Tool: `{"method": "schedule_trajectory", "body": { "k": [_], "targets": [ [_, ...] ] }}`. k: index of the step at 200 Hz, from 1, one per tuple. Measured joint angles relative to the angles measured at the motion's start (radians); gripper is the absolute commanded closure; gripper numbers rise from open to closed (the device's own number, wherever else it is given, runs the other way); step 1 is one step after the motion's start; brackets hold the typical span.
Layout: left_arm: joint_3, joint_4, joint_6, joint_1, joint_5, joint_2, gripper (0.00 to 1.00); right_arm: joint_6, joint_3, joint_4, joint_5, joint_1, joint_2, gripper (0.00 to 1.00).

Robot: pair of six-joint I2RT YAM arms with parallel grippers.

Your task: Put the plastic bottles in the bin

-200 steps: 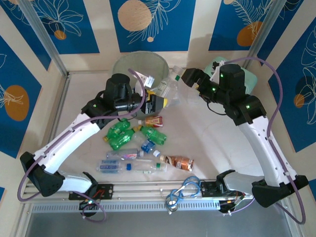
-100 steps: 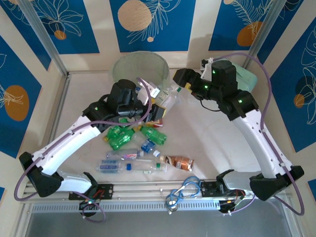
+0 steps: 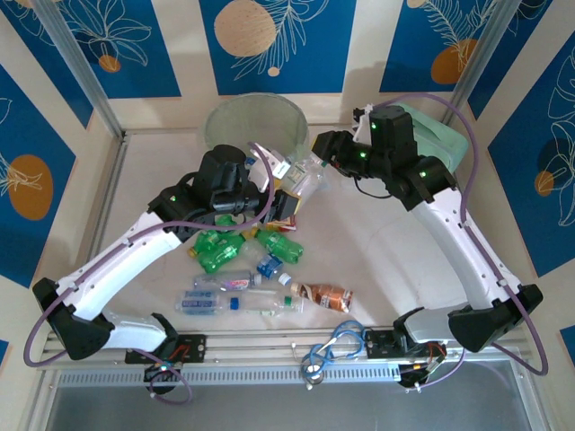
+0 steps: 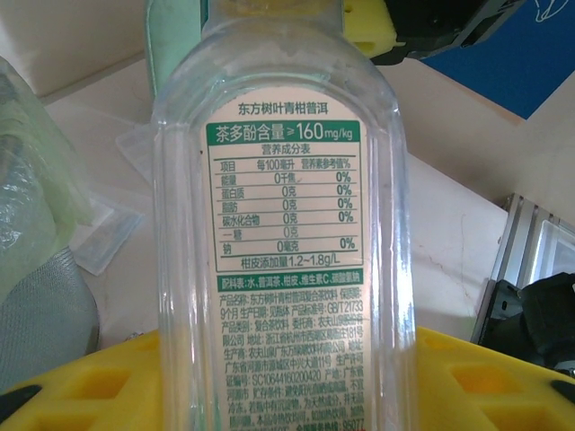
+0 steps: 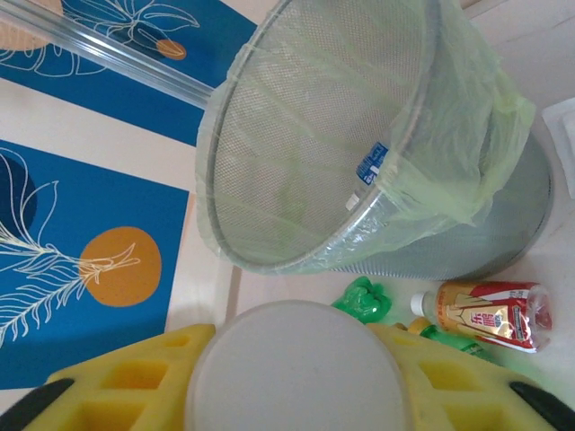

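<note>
The bin [image 3: 243, 117] stands top centre, my held bottle [image 3: 305, 173] just lower right. The pile [image 3: 217, 251] lies below, mid-frame.

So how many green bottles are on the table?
3 crushed green plastic bottles: that one mid-table, two more just left of it by the left arm. Others may hide under the arm.

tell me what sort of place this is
Probably a robotics lab test cell: a left arm and right arm bolted to an aluminium rail along the table, printed blue leaf panels walling it in, and crushed plastic bottles staged beside a bin.
</note>
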State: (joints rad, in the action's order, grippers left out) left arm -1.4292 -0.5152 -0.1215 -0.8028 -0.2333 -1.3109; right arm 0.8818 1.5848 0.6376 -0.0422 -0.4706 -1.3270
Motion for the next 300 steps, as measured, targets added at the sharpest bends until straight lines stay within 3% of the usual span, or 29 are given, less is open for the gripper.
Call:
{"method": "schedule_trajectory", "body": {
  "k": [12, 23, 53, 127, 176, 199, 228, 236, 273, 300],
  "targets": [
    [0.000, 0.002, -0.006, 0.000, 0.002, 0.000, 0.22, 0.001, 0.000, 0.000, -0.002, 0.000, 0.001, 0.65],
    [0.002, 0.004, 0.003, 0.000, 0.000, 0.001, 0.14, -0.002, 0.000, 0.000, -0.003, 0.000, 0.002, 0.65],
    [0.021, 0.011, -0.001, 0.000, -0.004, 0.004, 0.12, 0.000, -0.006, -0.013, -0.008, 0.004, 0.009, 0.65],
    [0.060, 0.019, -0.006, 0.000, -0.029, 0.013, 0.34, 0.024, -0.045, -0.066, -0.049, 0.019, 0.035, 0.66],
    [0.062, 0.027, -0.008, -0.001, -0.025, 0.014, 0.55, 0.047, -0.066, -0.084, -0.048, 0.024, 0.040, 0.63],
    [0.062, 0.031, -0.007, -0.001, -0.024, 0.014, 0.61, 0.050, -0.069, -0.084, -0.044, 0.024, 0.047, 0.53],
    [0.064, 0.052, -0.012, -0.003, -0.005, 0.026, 0.61, 0.043, -0.069, -0.073, -0.043, 0.032, 0.057, 0.11],
    [0.064, 0.057, -0.013, -0.003, 0.007, 0.030, 0.61, 0.044, -0.069, -0.062, -0.037, 0.037, 0.063, 0.04],
    [0.037, 0.018, -0.035, 0.000, 0.101, 0.035, 0.60, 0.023, -0.069, -0.007, -0.010, 0.112, 0.124, 0.01],
    [-0.095, -0.046, -0.066, 0.021, 0.169, -0.005, 0.61, 0.014, -0.106, 0.016, 0.005, 0.193, 0.212, 0.01]
  ]
}}
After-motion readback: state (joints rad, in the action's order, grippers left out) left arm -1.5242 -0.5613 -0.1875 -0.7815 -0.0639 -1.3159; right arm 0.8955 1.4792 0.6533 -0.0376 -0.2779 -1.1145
